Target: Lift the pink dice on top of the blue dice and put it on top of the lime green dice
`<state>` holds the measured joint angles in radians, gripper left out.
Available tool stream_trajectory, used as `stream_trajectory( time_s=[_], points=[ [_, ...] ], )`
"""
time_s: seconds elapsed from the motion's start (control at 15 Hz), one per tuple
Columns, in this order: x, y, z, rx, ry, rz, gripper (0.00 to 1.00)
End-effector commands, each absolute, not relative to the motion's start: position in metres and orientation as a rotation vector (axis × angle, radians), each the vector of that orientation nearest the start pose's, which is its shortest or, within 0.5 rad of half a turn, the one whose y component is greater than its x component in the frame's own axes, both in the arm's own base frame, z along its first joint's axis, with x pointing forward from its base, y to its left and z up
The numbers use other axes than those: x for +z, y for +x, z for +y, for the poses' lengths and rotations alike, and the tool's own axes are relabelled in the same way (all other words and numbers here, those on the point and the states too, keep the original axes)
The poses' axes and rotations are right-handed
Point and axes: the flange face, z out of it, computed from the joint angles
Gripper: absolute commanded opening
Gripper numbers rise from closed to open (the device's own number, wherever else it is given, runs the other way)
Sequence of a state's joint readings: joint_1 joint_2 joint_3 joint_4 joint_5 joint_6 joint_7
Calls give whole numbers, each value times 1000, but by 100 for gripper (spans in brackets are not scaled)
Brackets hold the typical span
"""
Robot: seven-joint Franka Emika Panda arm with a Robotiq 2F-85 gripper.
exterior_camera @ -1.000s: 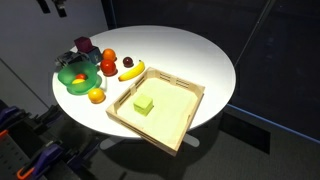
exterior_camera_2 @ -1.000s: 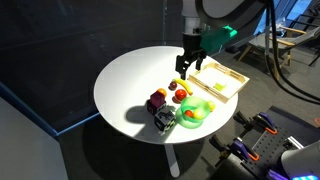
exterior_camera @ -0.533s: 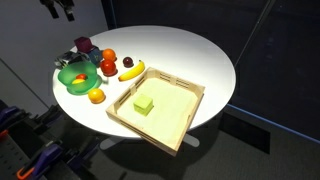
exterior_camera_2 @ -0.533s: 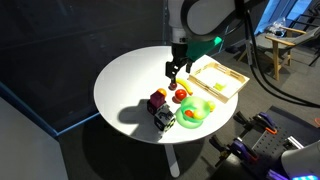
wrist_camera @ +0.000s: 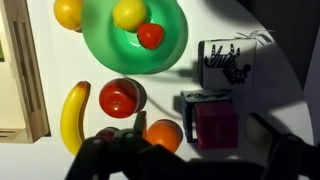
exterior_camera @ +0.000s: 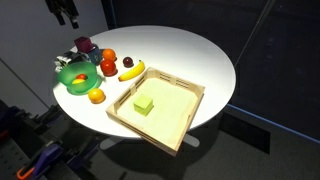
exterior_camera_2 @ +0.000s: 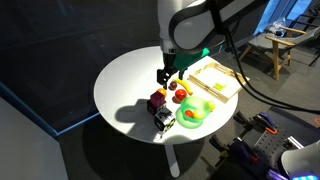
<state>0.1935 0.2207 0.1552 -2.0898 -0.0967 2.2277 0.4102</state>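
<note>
Exterior views: both high, looking down at the table (exterior_camera: 195,55) (exterior_camera_2: 125,75) from different sides, well back.
Wrist view: close, straight down over bowl (wrist_camera: 112,55) and pink dice (wrist_camera: 215,125).
Shared: bowl, fruit (wrist_camera: 119,97), pink dice.

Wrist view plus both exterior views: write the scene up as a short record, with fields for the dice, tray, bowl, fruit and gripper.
pink dice: stacked on the blue dice, of which a blue side shows
lime green dice: alone inside the wooden tray
green bowl: holds a yellow fruit and a small red one
loose fruit: banana, red fruit, orange
gripper: open, empty, above the table near the pink dice
task state: pink dice not yet lifted
</note>
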Motion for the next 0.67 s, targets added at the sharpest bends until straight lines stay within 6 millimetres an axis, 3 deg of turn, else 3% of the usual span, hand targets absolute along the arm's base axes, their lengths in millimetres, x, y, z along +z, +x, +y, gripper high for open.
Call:
stream_trajectory(
  time_s=[0.0, 0.6],
  points=[
    [304, 548, 197, 61, -3220, 39, 100],
    [296, 555, 202, 22, -3205, 23, 100]
  ],
)
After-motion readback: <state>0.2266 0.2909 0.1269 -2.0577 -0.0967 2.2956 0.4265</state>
